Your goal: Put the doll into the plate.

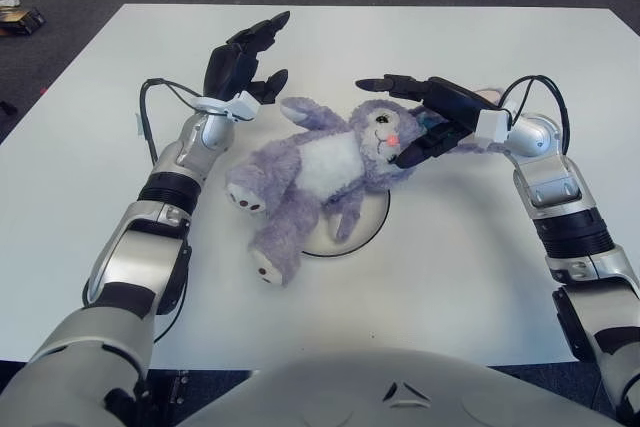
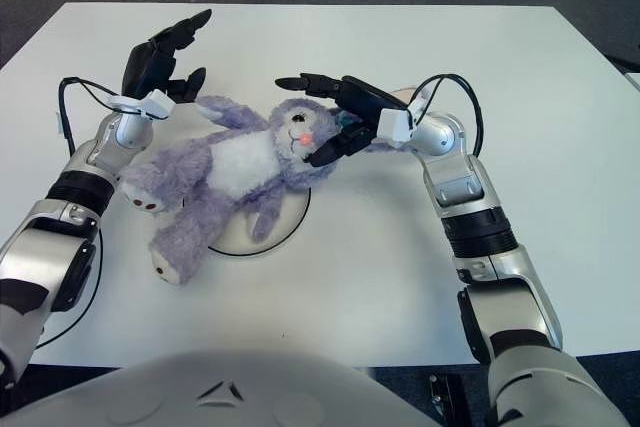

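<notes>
A purple plush rabbit doll (image 1: 318,169) with a white belly lies on its back at the table's middle. Its body rests on a white round plate (image 1: 372,225); both legs reach past the plate's left rim, and one arm past its back rim. My right hand (image 1: 405,119) is open with its fingers spread over the doll's head, the thumb close to its cheek. My left hand (image 1: 262,52) is open and raised just behind the doll's outstretched arm, not touching it. The doll (image 2: 232,169) and the plate (image 2: 290,230) also show in the right eye view.
The white table (image 1: 480,277) ends at dark carpet at the back and sides. A small dark object (image 1: 18,17) lies on the floor at the far left. My torso fills the bottom edge.
</notes>
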